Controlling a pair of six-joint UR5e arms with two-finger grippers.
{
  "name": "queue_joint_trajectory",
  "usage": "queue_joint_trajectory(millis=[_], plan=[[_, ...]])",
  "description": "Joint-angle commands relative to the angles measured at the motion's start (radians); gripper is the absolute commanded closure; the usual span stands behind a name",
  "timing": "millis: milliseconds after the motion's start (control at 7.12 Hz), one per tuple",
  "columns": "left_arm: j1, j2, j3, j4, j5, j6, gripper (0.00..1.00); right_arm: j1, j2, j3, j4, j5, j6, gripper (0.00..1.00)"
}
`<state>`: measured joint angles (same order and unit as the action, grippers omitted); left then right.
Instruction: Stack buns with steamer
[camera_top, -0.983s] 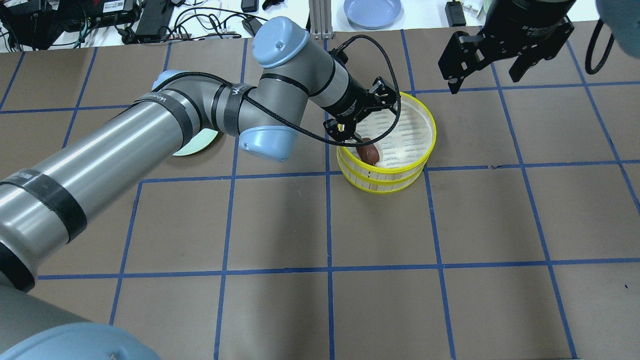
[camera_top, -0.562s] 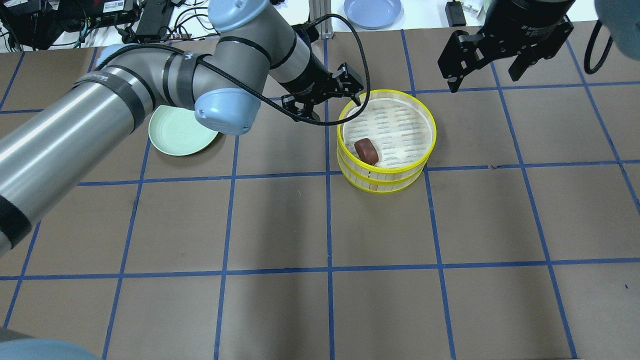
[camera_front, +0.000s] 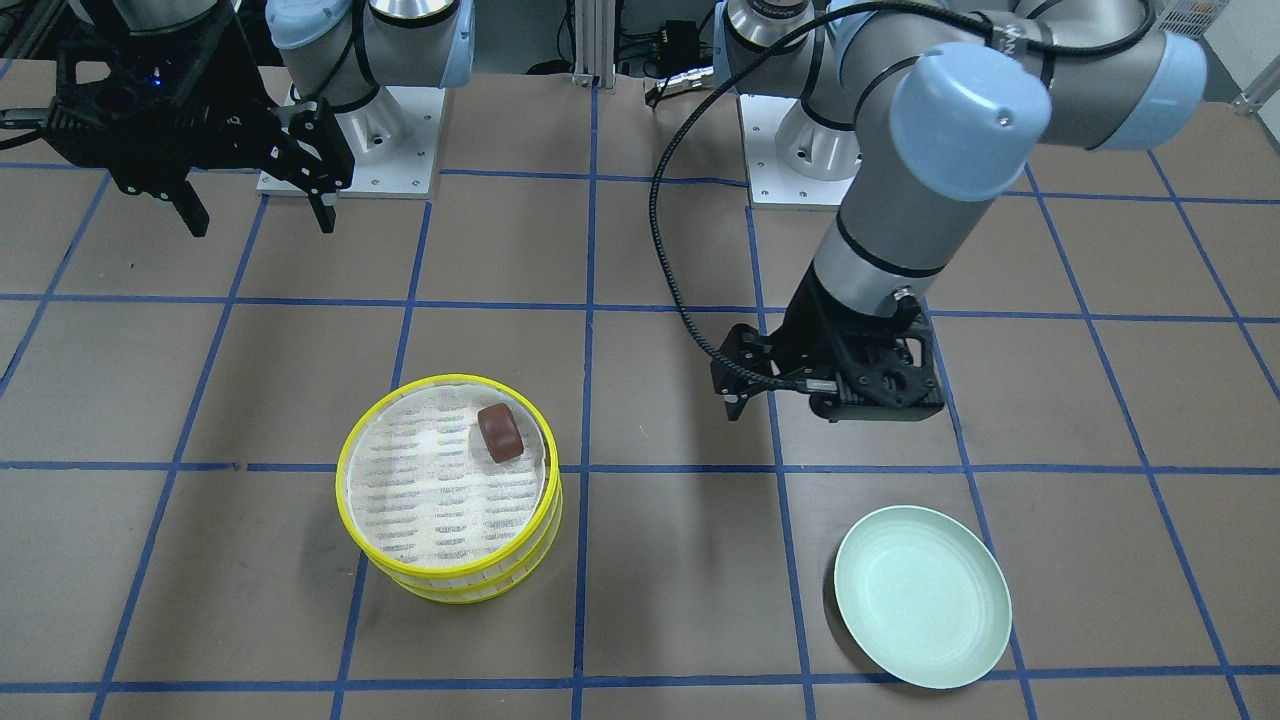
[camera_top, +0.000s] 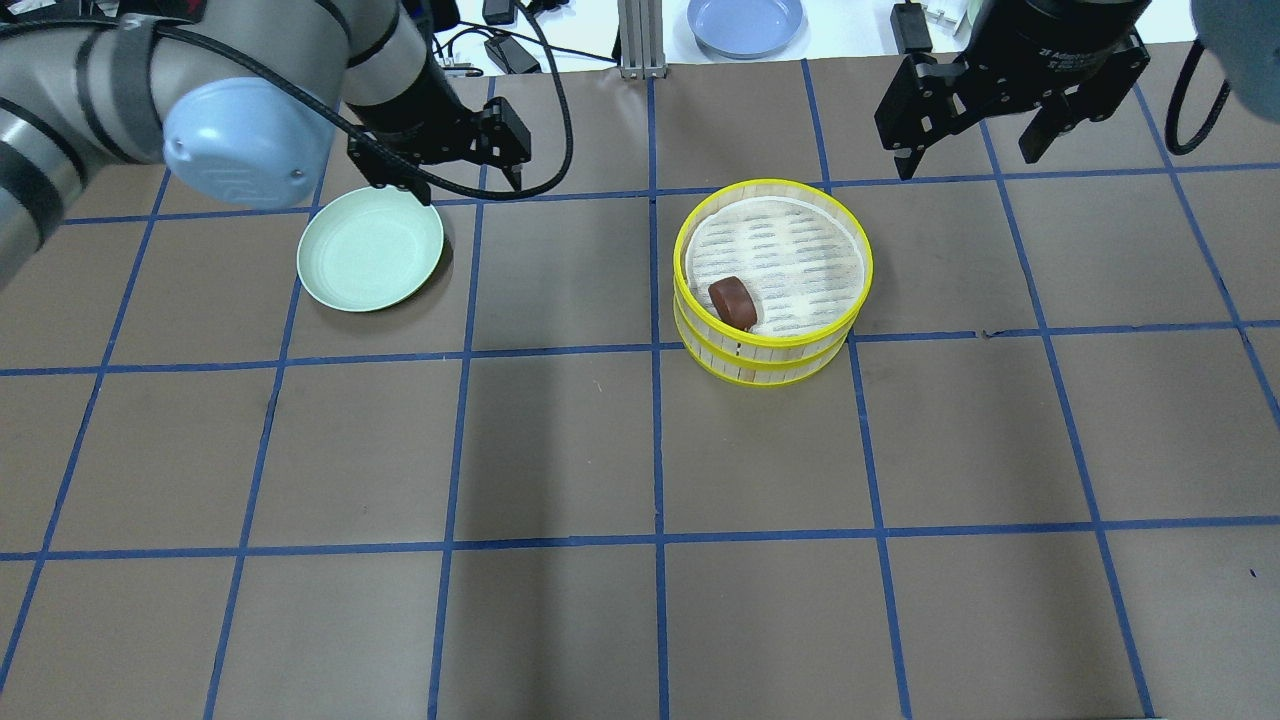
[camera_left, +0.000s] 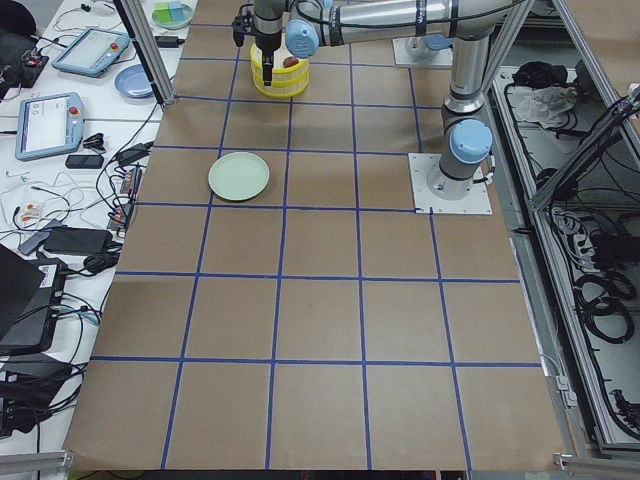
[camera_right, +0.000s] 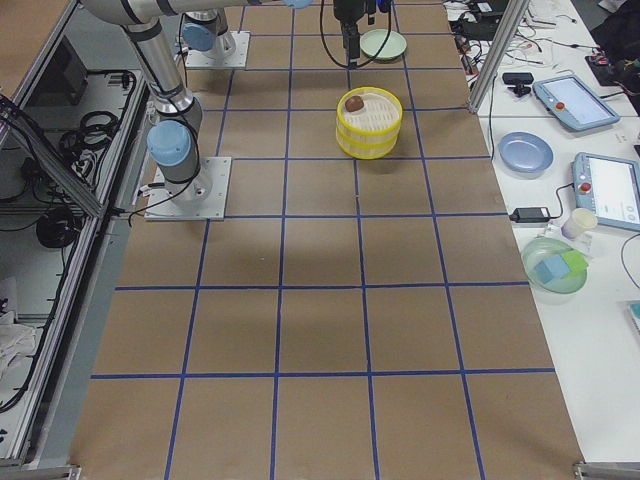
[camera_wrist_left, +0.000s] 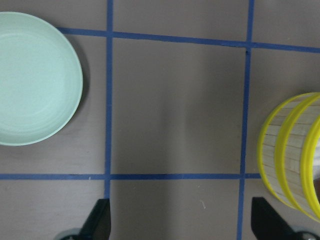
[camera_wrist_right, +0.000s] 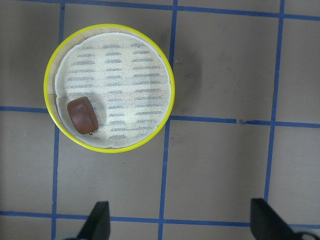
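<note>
The steamer (camera_top: 770, 280) stands as two yellow-rimmed tiers stacked on each other, right of centre; it also shows in the front view (camera_front: 448, 500) and at the right edge of the left wrist view (camera_wrist_left: 287, 155). The reddish-brown bun (camera_top: 733, 301) lies on the top tier's mesh floor near its rim, and shows from the front (camera_front: 500, 432) and in the right wrist view (camera_wrist_right: 82, 115). The cream-white bun is hidden. My left gripper (camera_top: 447, 178) hovers open and empty beside the pale green plate (camera_top: 370, 250). My right gripper (camera_top: 967, 165) hangs open and empty behind the steamer.
The pale green plate (camera_front: 922, 595) is bare. A blue plate (camera_top: 745, 22), cables and tablets lie on the white bench beyond the table's far edge. Blue tape lines grid the brown tabletop.
My left gripper was down over the brown bun in the top tier; it has drawn out and swung left to the green plate. The bun stays in the tier. The right arm held still.
</note>
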<state>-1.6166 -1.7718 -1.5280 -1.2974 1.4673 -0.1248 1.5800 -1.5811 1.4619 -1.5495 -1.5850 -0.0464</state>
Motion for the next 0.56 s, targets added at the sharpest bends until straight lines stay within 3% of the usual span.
queue_joint_trajectory(millis=[0, 421], plan=[[0.070, 0.096, 0.000, -0.085, 0.015, 0.040, 0.00, 0.000, -0.005, 0.000, -0.001, -0.001, 0.072, 0.00], [0.121, 0.175, -0.006, -0.155, 0.100, 0.152, 0.00, 0.000, -0.005, 0.000, 0.002, 0.000, 0.071, 0.00]])
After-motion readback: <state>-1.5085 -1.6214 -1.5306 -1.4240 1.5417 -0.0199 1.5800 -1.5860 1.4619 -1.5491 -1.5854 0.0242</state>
